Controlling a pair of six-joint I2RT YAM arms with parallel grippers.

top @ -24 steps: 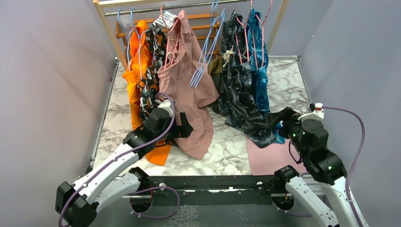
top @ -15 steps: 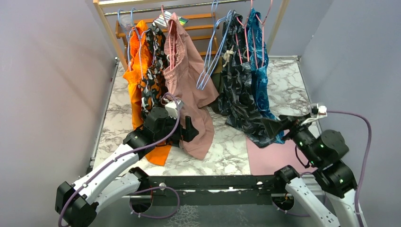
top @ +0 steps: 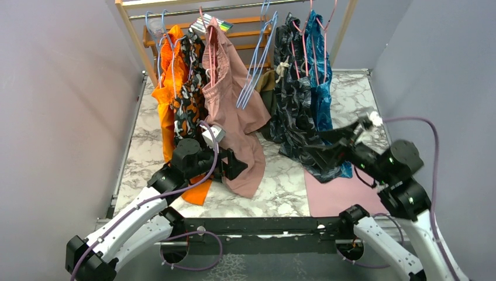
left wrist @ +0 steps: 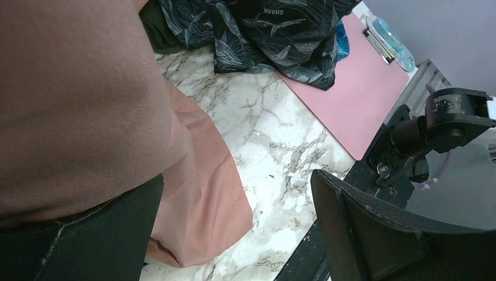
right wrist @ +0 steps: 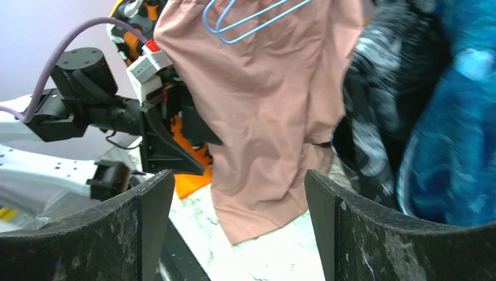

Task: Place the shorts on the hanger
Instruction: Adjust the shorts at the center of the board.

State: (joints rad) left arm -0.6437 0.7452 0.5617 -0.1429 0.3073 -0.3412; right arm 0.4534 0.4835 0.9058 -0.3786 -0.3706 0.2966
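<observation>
Rack (top: 245,6): blue hanger (top: 253,69) bare, olive shorts (top: 269,88) behind

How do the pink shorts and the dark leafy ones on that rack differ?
Colour: the pink shorts are plain dusty pink, while the dark leafy shorts are dark grey with a pale leaf print.
Place: the pink shorts hang left of the empty light-blue hangers, and the dark leafy shorts hang right of them.
Both hang from the rack and trail down onto the marble table.

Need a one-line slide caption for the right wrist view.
Right hand open, facing dusty-pink shorts with light-blue hangers in front, left arm beyond.
</observation>
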